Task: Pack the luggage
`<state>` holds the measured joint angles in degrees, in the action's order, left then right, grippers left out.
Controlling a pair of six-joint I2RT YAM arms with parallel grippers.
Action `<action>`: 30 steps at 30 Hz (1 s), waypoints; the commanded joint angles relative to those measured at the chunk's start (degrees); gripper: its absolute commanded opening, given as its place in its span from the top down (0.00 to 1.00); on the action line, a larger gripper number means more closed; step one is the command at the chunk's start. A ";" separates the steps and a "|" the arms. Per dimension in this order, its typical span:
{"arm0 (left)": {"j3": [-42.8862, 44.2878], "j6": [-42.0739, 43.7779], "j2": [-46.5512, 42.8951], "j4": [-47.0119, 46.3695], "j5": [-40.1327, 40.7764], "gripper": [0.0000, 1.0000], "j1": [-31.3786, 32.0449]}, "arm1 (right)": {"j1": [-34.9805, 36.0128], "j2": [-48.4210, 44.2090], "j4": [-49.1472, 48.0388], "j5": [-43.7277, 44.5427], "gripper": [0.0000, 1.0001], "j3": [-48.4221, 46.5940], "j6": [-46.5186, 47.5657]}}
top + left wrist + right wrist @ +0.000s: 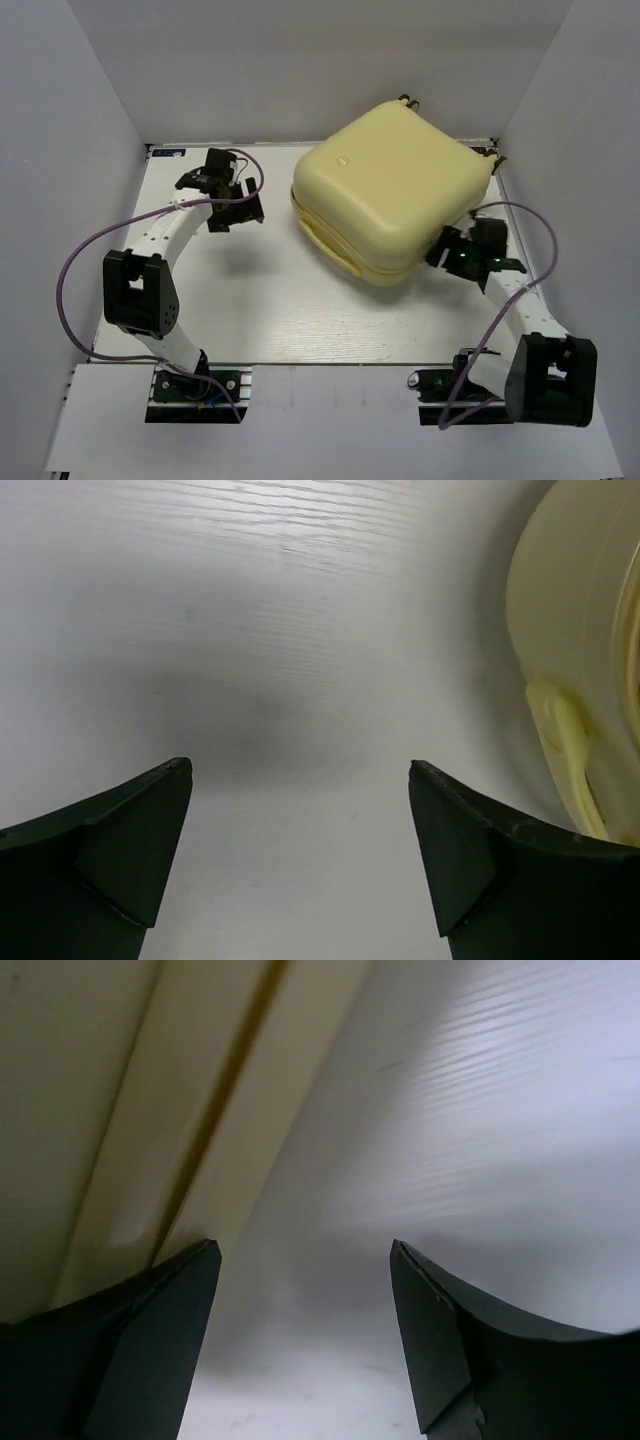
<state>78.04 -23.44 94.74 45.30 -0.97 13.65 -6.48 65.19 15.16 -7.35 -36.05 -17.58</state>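
Observation:
The luggage, a large pale yellow hard-shell suitcase, lies closed on the white table at the back right. Its handle side faces front left. My left gripper is open and empty, hovering left of the suitcase; the shell's edge and handle show at the right of the left wrist view. My right gripper is open and empty, low at the suitcase's front-right side; the shell and its seam fill the left of the right wrist view.
White walls enclose the table on three sides. Purple cables loop from both arms. The arm bases sit at the near edge.

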 commanded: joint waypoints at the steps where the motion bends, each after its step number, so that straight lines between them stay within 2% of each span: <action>1: 3.08 -3.18 -5.00 5.84 6.68 0.01 -1.96 | 17.56 0.11 -7.59 -9.89 0.25 2.13 1.94; 4: 3.00 -4.50 -7.72 8.49 10.53 0.01 -3.36 | 27.46 2.82 -11.90 -7.86 0.25 1.52 1.59; 5: 2.73 -5.12 -9.03 8.93 11.34 0.01 -3.19 | 33.93 3.62 -12.60 -6.63 0.25 0.12 1.15; 7: 0.98 -6.00 -12.02 9.46 12.83 0.01 -3.36 | 38.19 8.70 -14.36 -4.96 0.26 -3.66 3.16; 8: -0.85 -6.44 -12.73 9.28 13.19 0.01 -3.45 | 43.69 11.42 -14.45 -3.04 0.26 -7.94 4.30; 11: -2.97 -7.14 -15.81 9.54 13.98 0.01 -3.54 | 46.90 16.46 -16.21 -3.72 0.27 -13.75 5.89; 14: -4.82 -7.67 -17.66 10.07 13.63 0.01 -3.28 | 47.00 14.71 -15.25 -1.54 0.26 -14.48 5.90; 16: -5.35 -7.58 -18.27 9.90 13.45 0.01 -2.84 | 46.30 12.52 -9.65 3.03 0.25 -14.05 3.97; 19: -7.02 -5.14 -18.45 6.49 10.05 0.01 -0.21 | 45.59 7.43 -4.20 15.41 0.20 -12.29 3.00; 22: -8.69 -0.75 -18.19 3.66 8.09 0.01 3.39 | 43.84 4.60 0.64 25.88 0.18 -11.76 1.59; 25: -10.80 1.64 -17.40 1.20 9.13 0.01 11.72 | 40.59 1.88 4.09 32.72 0.18 -11.06 -0.08; 28: -13.08 2.09 -16.96 -2.23 11.16 0.01 17.01 | 35.77 -0.06 5.14 34.69 0.18 -10.79 -0.35; 30: -13.35 1.38 -16.08 -2.67 13.00 0.01 17.46 | 34.09 0.20 4.97 35.74 0.22 -11.23 0.44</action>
<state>65.52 -23.22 78.52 45.80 9.30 30.20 29.95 66.13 18.04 21.69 -47.11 -16.40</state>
